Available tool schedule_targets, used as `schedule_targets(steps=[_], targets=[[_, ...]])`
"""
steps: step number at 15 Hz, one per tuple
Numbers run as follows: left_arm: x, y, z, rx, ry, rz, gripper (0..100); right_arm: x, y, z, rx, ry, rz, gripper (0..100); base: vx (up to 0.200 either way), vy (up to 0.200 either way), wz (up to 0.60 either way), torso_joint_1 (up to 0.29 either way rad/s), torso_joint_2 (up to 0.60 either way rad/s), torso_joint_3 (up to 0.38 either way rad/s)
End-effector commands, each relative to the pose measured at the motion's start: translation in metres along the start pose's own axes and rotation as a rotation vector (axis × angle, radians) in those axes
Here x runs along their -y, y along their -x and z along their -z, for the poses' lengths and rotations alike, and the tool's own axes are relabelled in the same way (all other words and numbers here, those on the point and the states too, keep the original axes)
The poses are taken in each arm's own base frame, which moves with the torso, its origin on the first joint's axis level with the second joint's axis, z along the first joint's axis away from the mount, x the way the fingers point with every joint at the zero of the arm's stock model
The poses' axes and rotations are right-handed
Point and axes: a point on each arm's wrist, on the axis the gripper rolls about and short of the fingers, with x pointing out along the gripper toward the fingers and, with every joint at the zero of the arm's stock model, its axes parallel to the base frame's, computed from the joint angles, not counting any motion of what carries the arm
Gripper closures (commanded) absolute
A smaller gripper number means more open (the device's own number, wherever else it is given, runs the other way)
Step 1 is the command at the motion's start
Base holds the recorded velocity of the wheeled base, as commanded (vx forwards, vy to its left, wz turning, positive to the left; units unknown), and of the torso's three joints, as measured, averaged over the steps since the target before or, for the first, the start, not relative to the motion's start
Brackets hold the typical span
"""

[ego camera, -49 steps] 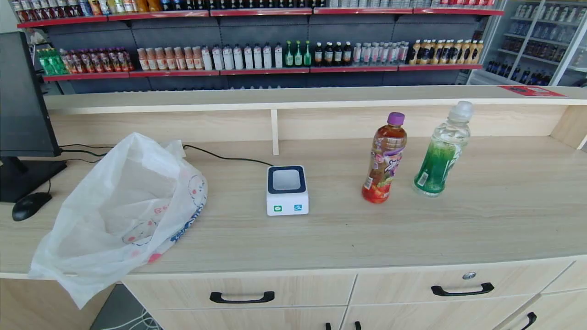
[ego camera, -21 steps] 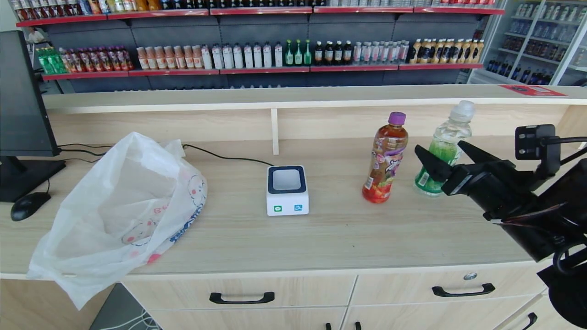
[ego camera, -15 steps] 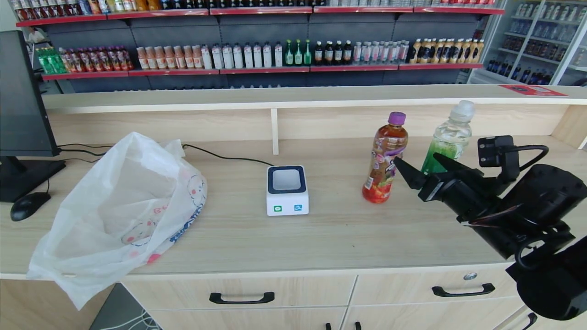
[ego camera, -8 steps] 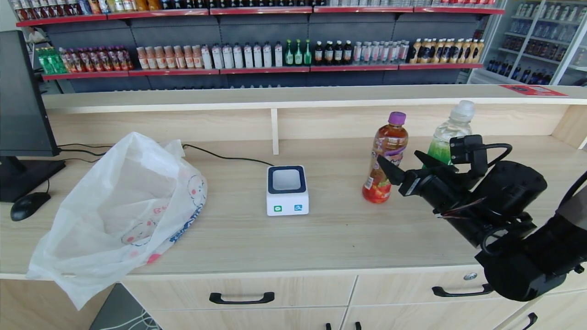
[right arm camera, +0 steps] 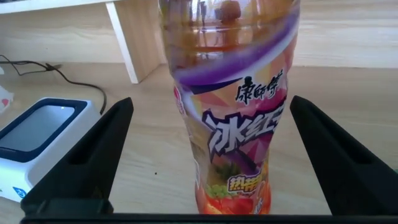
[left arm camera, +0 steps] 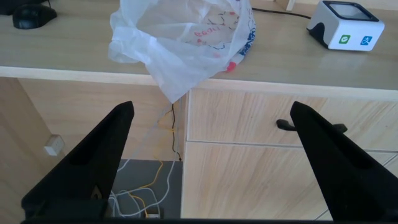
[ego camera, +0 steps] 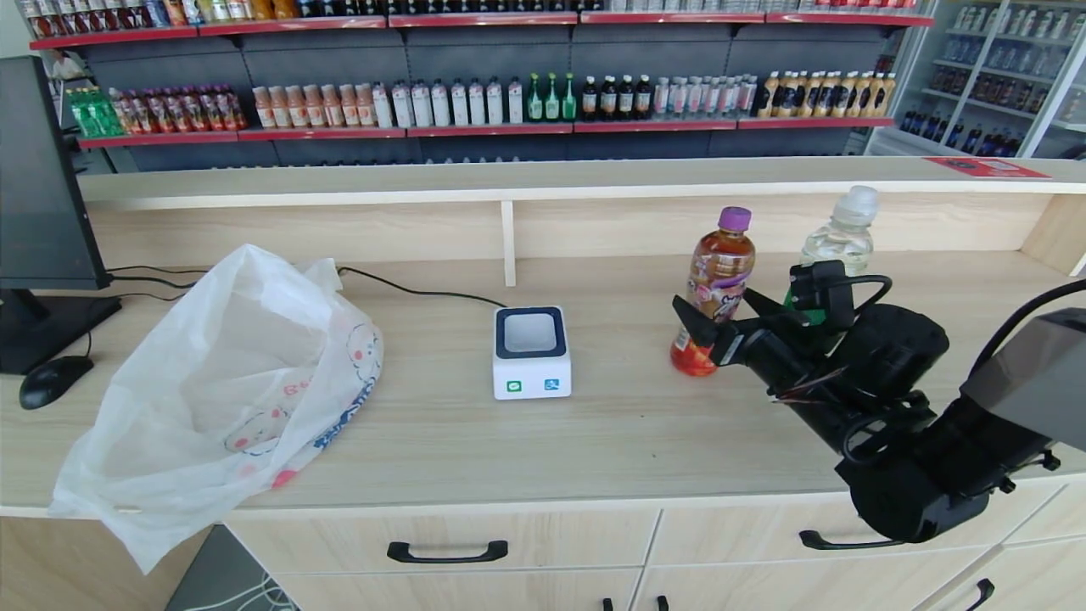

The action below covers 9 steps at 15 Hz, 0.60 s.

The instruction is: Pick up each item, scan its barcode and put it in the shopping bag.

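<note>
Plastic tea bottle (ego camera: 723, 263), purple cap, full-wrap glossy label. It stands upright on the wooden counter (ego camera: 594, 433), to the right of the scanner (ego camera: 531, 350) and just beside a clear white-capped bottle (ego camera: 844, 238).

- **Handling:** appears full, so judged moderately heavy. The walls are probably firm but would give under a hard squeeze. The label is likely slippery, and the round body may twist in a loose hold.
- **Best hold:** mid-body on the label, below the shoulder, leaving the barcode side free for scanning.
- **Right gripper (ego camera: 713, 303):** jaws spread wide, one finger on either side of the bottle, clear gaps on both sides.
- **Left gripper (left arm camera: 211, 106):** jaws spread, empty, low in front of the drawers.
- **Shopping bag (ego camera: 229, 382):** slumped open at the counter's left end.
</note>
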Motion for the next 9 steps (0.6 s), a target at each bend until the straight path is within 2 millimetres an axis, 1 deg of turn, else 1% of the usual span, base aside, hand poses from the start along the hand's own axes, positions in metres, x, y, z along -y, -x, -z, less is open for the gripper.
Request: schedule_targets(steps=[1,5,9], targets=[[0.0,0.0,0.0,0.001,0.001,0.0,0,-0.003,-0.007,0.01,-0.009,-0.003,-0.011,0,0.0,0.0,0.0,0.0,0.0,0.0],[0.0,0.0,0.0,0.001,0.001,0.0,0,-0.003,-0.018,0.015,0.008,-0.005,-0.013,0,0.0,0.0,0.0,0.0,0.0,0.0],[0.0,0.0,0.0,0.001,0.001,0.0,0,-0.001,-0.023,0.016,0.021,-0.004,-0.007,0,0.0,0.0,0.0,0.0,0.0,0.0]])
